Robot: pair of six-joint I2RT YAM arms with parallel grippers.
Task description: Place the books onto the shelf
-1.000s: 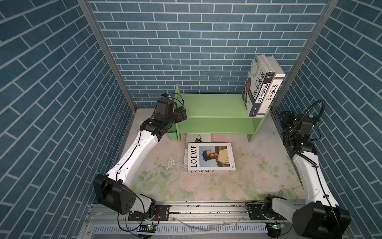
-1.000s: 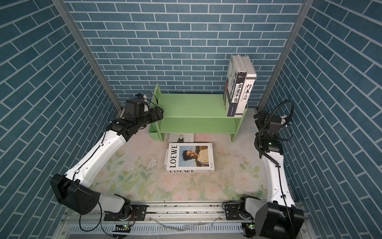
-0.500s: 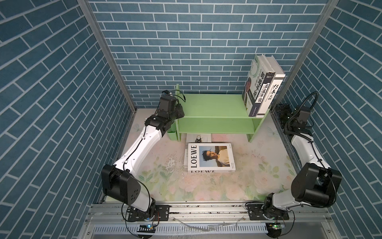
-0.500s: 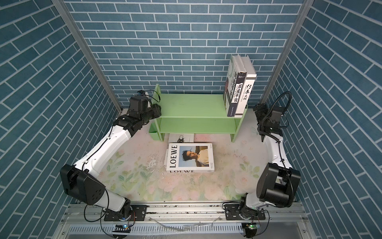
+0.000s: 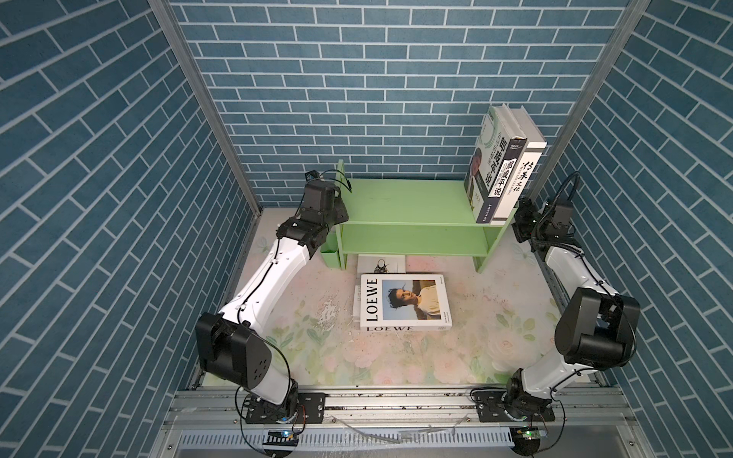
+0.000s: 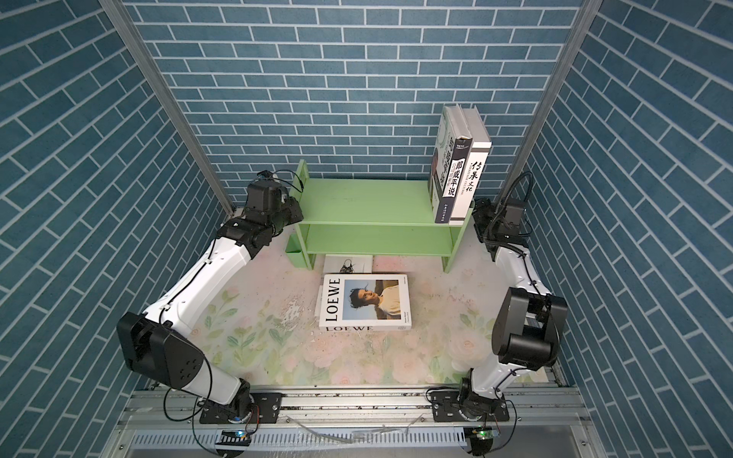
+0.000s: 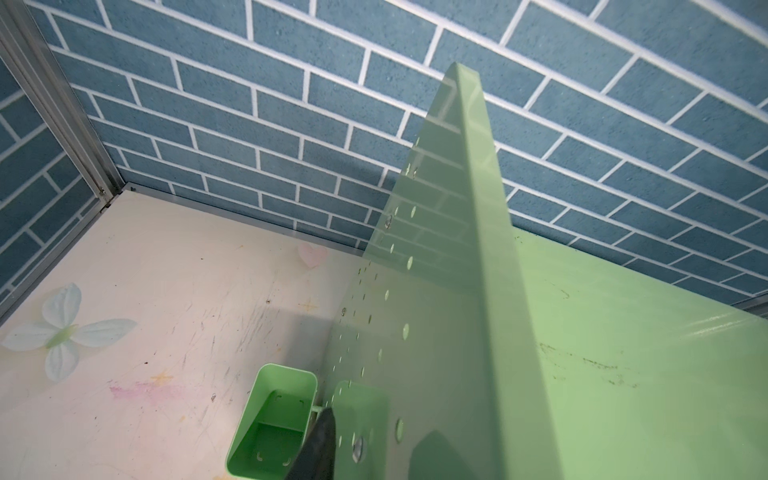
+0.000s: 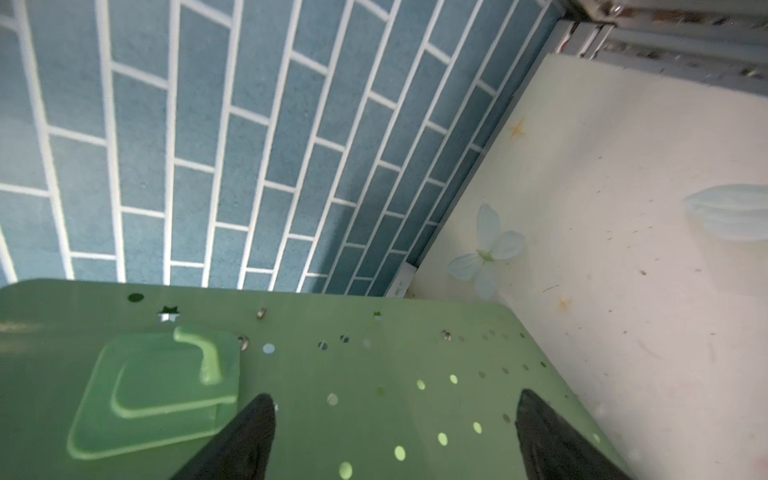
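Top views, both alike, look down on a floral table [image 5: 301, 349] enclosed by blue brick walls [image 5: 357, 79]. At the far left, the left gripper [image 5: 338, 205] sits at the left side panel of a pale green shelf [image 5: 404, 200], level with its top board. In the left wrist view, one dark finger [image 7: 318, 444] lies against the panel's perforated outer face, just beside a small green cup [image 7: 272, 419] hung on that panel. The other finger is hidden, so I cannot tell whether the gripper is clamped on the panel.

The shelf stands at the back of the table and has two boards. In front of it, near the middle of the table, a large LOEWE book [image 5: 404, 303] lies flat, cover up. Just behind it a thin white booklet [image 5: 381, 262] lies flat, partly under the shelf. On the right end of the top board two books stand upright and touching: a black-spined book [image 5: 497, 174] and, to its right, a white-spined book [image 5: 520, 178].

At the far right, the right gripper [image 5: 522, 222] is beside the shelf's right side panel. In the right wrist view its fingers [image 8: 257, 432] are spread wide in front of that panel's outer face, released and gripping nothing, near a green hook plate [image 8: 166, 382].
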